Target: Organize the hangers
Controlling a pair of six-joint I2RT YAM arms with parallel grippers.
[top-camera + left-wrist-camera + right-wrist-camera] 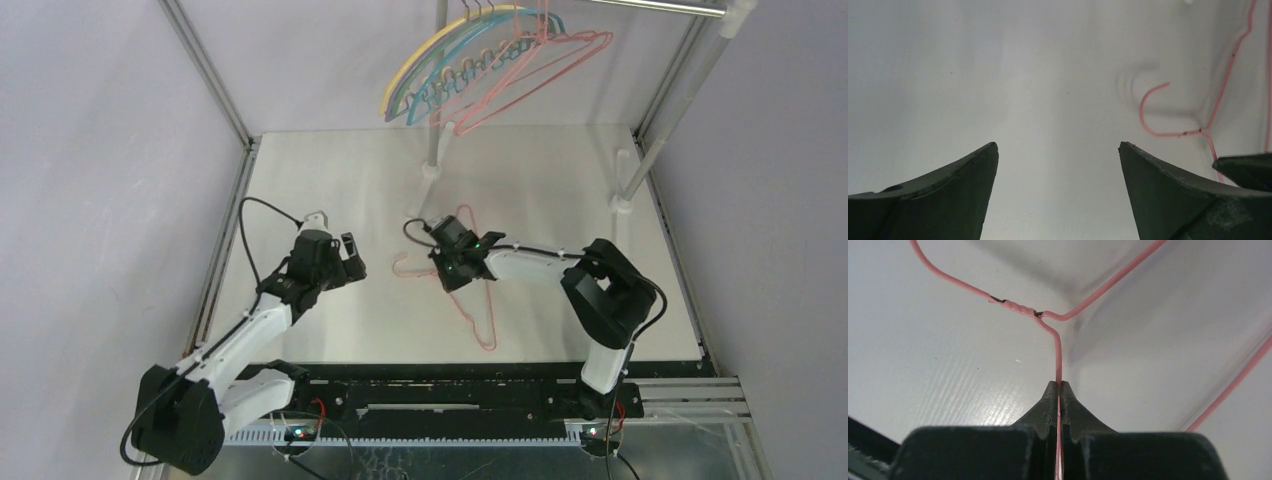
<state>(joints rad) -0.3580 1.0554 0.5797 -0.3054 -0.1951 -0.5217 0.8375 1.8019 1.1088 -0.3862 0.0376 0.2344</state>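
A pink wire hanger (484,325) is held with its neck just off the white table (560,190), its hook (1142,107) pointing left. My right gripper (446,279) is shut on the hanger's wire just below the twisted neck (1018,307); in the right wrist view the wire runs between the closed jaws of the gripper (1058,384). My left gripper (357,257) hovers over bare table left of the hook. In the left wrist view it (1058,147) stands open with nothing between its fingers. Several more hangers, yellow (420,55), teal (428,110) and pink (545,75), hang on the rail.
The silver rail (650,6) crosses the top, carried by a pole (437,120) at back centre and another (665,125) at back right, each footed on the table. Grey walls and a metal frame (215,80) close the sides.
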